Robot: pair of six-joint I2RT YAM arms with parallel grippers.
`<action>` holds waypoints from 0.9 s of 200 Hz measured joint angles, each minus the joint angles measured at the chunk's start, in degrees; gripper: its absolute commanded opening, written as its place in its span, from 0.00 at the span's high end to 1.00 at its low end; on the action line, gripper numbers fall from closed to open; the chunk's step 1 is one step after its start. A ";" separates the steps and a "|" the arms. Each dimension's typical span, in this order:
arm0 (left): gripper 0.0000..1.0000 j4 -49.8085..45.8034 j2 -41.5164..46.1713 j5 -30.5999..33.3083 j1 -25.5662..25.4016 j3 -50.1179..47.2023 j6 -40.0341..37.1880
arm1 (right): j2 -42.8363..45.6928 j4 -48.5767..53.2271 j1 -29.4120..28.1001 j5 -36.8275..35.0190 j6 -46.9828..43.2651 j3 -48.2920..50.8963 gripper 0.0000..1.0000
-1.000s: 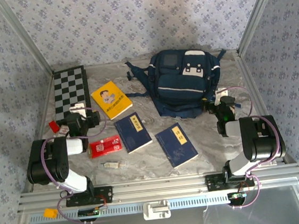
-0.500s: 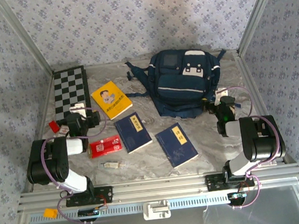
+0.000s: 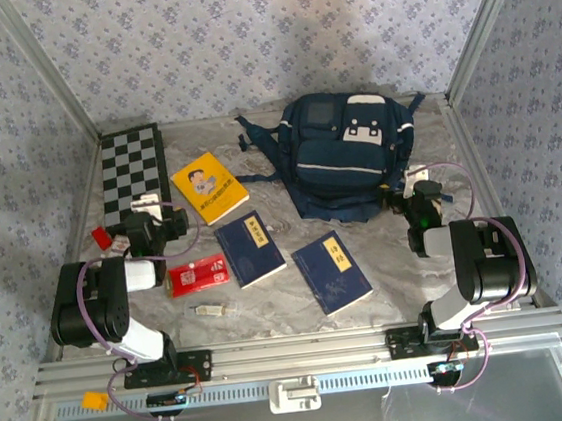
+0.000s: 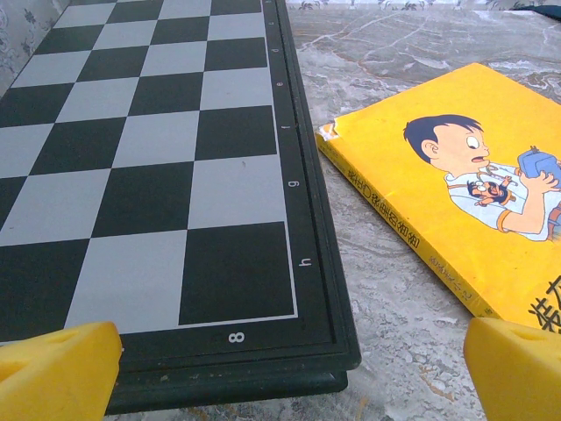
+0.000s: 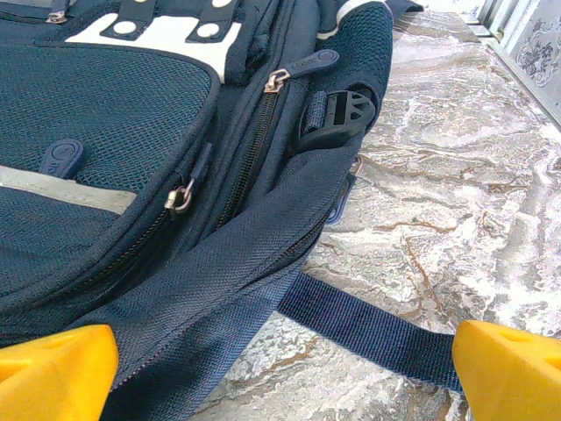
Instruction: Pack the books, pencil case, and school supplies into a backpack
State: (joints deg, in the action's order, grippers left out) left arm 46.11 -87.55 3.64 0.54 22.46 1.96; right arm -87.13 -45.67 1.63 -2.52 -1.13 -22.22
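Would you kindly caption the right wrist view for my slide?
Right gripper, jaws open, low beside the zippered backpack on the marbled table.

We find the chessboard [image 4: 149,158] ahead-left of our left gripper [image 4: 285,373], a book [image 4: 456,167] ahead-right. Before our right gripper [image 5: 282,373], the backpack [image 5: 105,132] lies left, its strap [image 5: 368,329] right.

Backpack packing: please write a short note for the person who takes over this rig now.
Left pincer: open, empty, low by the black-and-white chequered board and yellow paperback book.
Right pincer: open, empty, at the navy fabric backpack's side.
On the table: yellow book, two dark blue paperback books, flat red pencil pouch, small pale stick.
Done: nothing packed; backpack zips look shut.
To do: open the backpack, load all five items.
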 measured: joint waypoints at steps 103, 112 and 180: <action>0.00 -8.26 8.26 -1.99 0.00 0.87 -0.04 | 11.21 5.40 -2.54 -1.53 -1.20 1.66 0.00; 0.00 -9.73 10.49 -2.21 0.00 0.87 0.00 | 12.72 7.04 -2.54 -1.51 -0.96 1.60 0.00; 0.00 -24.98 29.05 -2.34 0.00 1.84 6.51 | 27.74 28.59 -0.94 -0.85 7.89 -3.89 0.00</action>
State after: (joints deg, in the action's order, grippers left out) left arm 21.12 -58.50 1.30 0.54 24.29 8.47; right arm -59.40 -17.08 0.69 -3.38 6.76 -26.11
